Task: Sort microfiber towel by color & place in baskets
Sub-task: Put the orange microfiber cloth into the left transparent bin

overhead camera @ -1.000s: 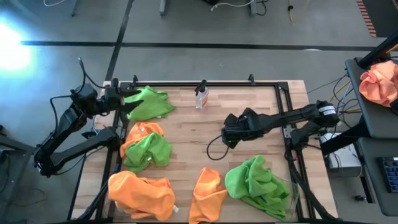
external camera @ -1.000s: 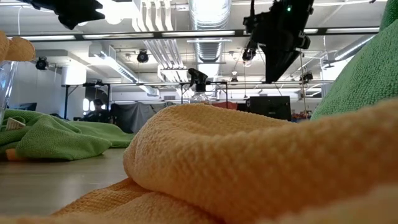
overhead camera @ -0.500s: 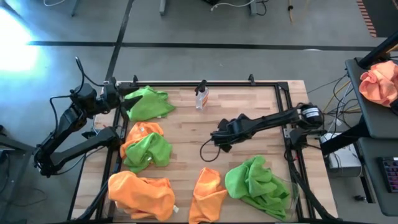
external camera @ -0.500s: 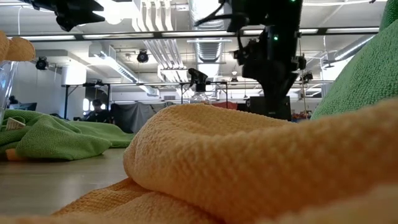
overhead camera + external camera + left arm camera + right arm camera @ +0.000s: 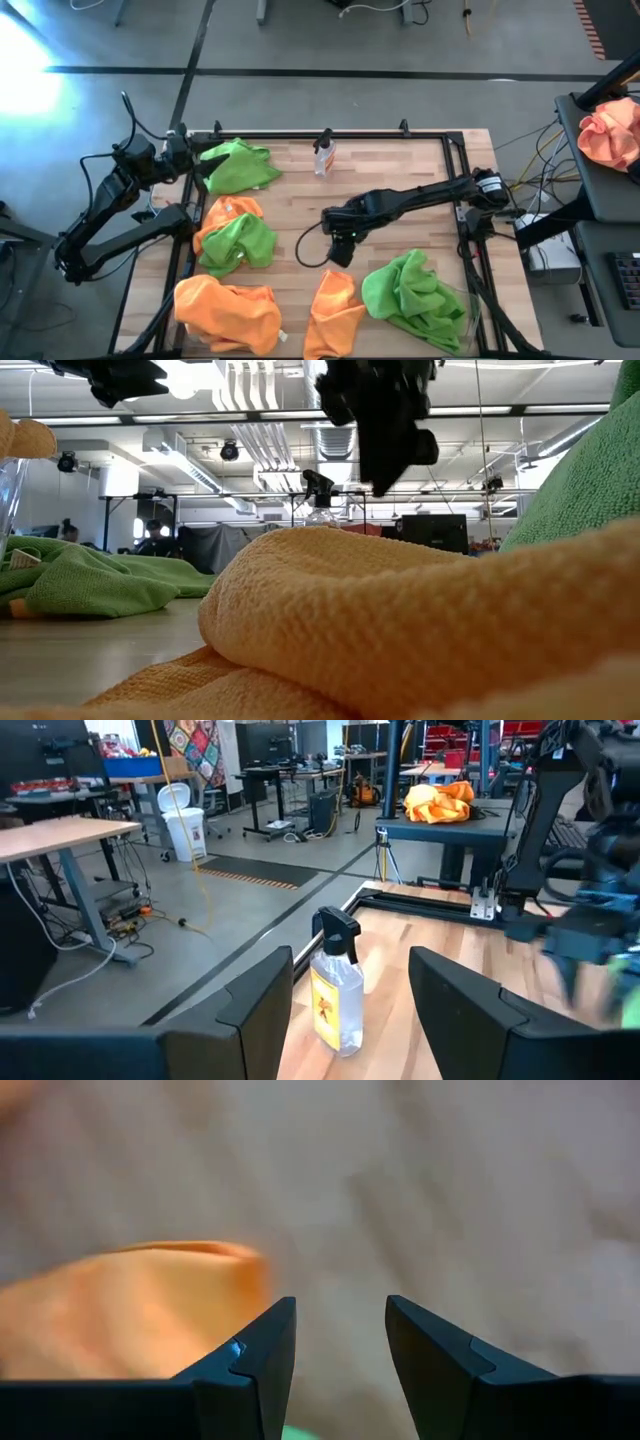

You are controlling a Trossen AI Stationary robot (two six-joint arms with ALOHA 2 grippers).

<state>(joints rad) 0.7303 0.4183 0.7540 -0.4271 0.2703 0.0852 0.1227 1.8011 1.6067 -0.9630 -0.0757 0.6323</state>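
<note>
Several microfiber towels lie on the wooden table. A lime green one (image 5: pixel 238 165) is at the far left, and an orange and a green one are heaped together (image 5: pixel 235 237). An orange heap (image 5: pixel 228 312) sits in the near left corner and a green heap (image 5: pixel 415 292) near right, where a clear basket's rim (image 5: pixel 468 312) faintly shows. A single orange towel (image 5: pixel 335 308) lies at the near edge. My right gripper (image 5: pixel 338 255) hangs open above the table just beyond that towel (image 5: pixel 130 1305), touching nothing. My left gripper (image 5: pixel 200 160) waits open by the far green towel.
A small clear spray bottle (image 5: pixel 324 155) stands near the far edge and shows ahead of my left gripper (image 5: pixel 335 985). A black frame (image 5: pixel 300 133) rims the table. Bare wood (image 5: pixel 400 185) lies in the middle and far right. A peach-orange bundle (image 5: pixel 610 135) sits off the table.
My right gripper has swung from the table's middle right toward the left and the near edge, tipping downward, and now hangs close to the single orange towel. No towel has moved.
</note>
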